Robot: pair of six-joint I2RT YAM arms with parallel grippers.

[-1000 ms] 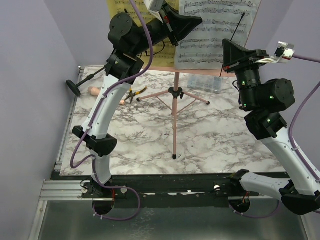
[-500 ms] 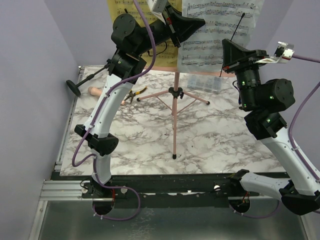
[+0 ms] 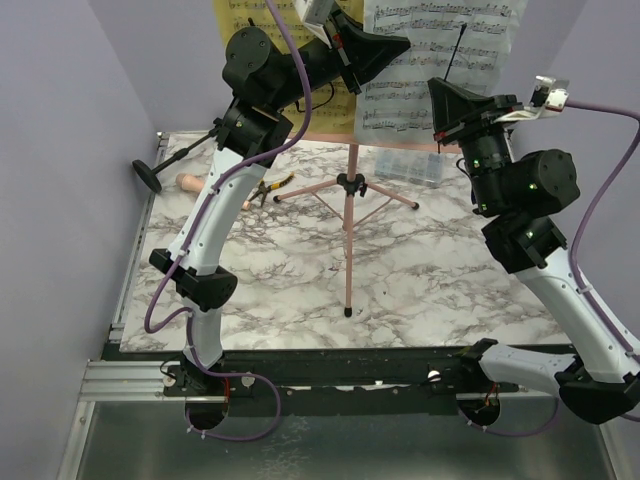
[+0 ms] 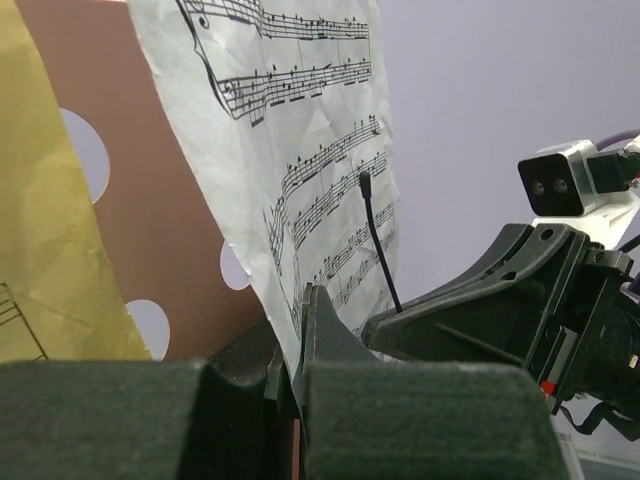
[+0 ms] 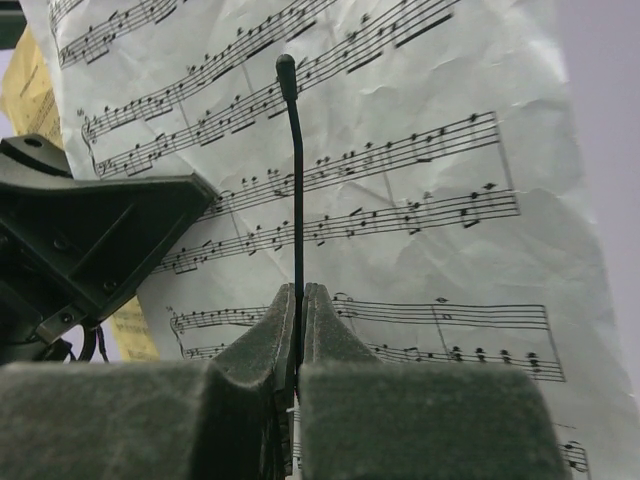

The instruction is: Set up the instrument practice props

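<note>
Marble surface (image 3: 420, 270) spreads wide under both arms, and standing upright in the middle of it is the pink music stand (image 3: 351, 230). Its tripod legs are splayed and one foot reaches toward the near edge. The top of its perforated desk (image 4: 150, 220) is cut off by the overhead frame, so its full height is lost.

Up on that desk is the white music sheet (image 5: 400, 200), crinkled, staves readable. The yellow music sheet (image 4: 40, 250) is beside it on the left, mostly cropped or blocked by the left arm (image 3: 215, 215).

The left gripper (image 4: 298, 310) is high at the desk, fingers pressed together on the left edge of the white music sheet. The pinch point itself is half buried behind the blurred pads.

The right arm (image 3: 560, 290) is raised too. The right gripper (image 5: 298, 300) has its fingers squeezed onto a thin black rod (image 5: 297, 180) that rises in front of the white page to a small rounded tip. Where the rod's lower end goes is hidden.

At the back left the black mic stand (image 3: 150, 177) lies tipped over on the surface, round base toward the wall, its pole vanishing behind the left arm. The clear compartment box (image 3: 408, 166) sits at the back, partly covered by the sheet. The yellow-handled pliers (image 3: 268, 186) rest near the tripod, and the pink-beige microphone (image 3: 190, 181) lies just beside the mic stand, one end hidden by the arm
</note>
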